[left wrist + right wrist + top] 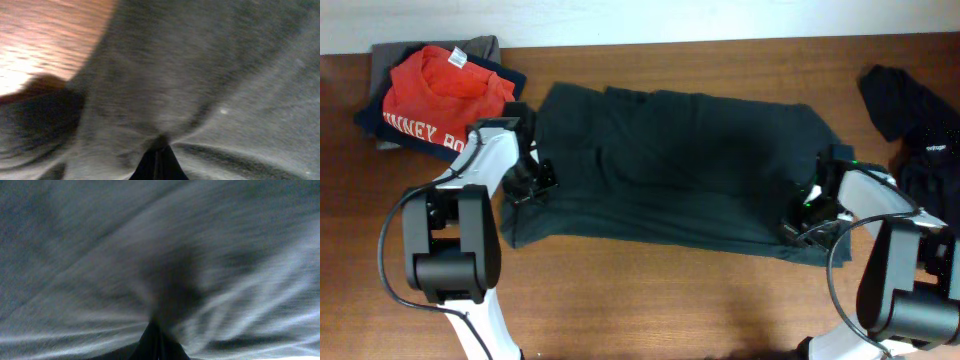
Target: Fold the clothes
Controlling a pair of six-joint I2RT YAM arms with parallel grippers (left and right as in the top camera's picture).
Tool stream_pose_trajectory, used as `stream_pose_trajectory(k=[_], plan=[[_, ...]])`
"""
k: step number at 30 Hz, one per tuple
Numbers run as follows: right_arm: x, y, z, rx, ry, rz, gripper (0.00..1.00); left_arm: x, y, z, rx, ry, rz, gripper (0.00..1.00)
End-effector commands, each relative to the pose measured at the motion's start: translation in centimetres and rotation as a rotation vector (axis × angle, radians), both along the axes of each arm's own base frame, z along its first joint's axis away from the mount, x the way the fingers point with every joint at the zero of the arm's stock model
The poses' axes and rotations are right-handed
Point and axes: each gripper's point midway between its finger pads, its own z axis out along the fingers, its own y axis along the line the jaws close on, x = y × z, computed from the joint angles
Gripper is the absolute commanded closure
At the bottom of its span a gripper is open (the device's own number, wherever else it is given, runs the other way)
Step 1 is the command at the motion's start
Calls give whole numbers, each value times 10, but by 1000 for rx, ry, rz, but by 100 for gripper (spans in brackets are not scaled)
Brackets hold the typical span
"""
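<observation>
I count one dark T-shirt spread flat mid-table, its long axis running left to right. One red shirt tops a pile far left and one black garment lies far right. My left hand is clamped on the T-shirt's left edge, my right hand on its lower right corner.

A T-shirt is spread across the middle of the tabletop; a folded pile is placed behind it at the left, crumpled garments at the right.
</observation>
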Motion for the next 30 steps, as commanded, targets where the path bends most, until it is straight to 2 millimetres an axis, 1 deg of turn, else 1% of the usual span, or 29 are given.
stream_pose_trajectory(k=[1,4,8,10,15,19,22,24,25,27,30], plan=[[-19,-37,-9,-98,54,-63,96,-13,42,-21,92,73,44,99],[-21,-46,-9,-100,56,-89,96,-15,51,-20,91,82,68,99],[-21,-47,-9,-101,54,-93,96,-16,50,-19,91,83,67,99],[-19,-48,-7,-102,50,-93,96,-15,49,-14,88,76,73,99],[-10,-52,9,-104,46,-98,96,-17,49,14,91,40,91,99],[2,-56,22,-112,24,-99,96,-15,51,46,106,-27,106,99],[12,-60,35,-117,7,-101,96,-14,57,79,143,-114,118,99],[17,-62,42,-120,-3,-101,96,-12,57,98,145,-170,122,99],[20,-62,47,-119,-8,-103,96,-11,57,110,143,-209,124,99],[21,-62,52,-115,-12,-101,96,-11,54,120,129,-239,121,99],[19,-59,52,-103,-2,-100,96,-11,39,122,70,-243,91,99]])
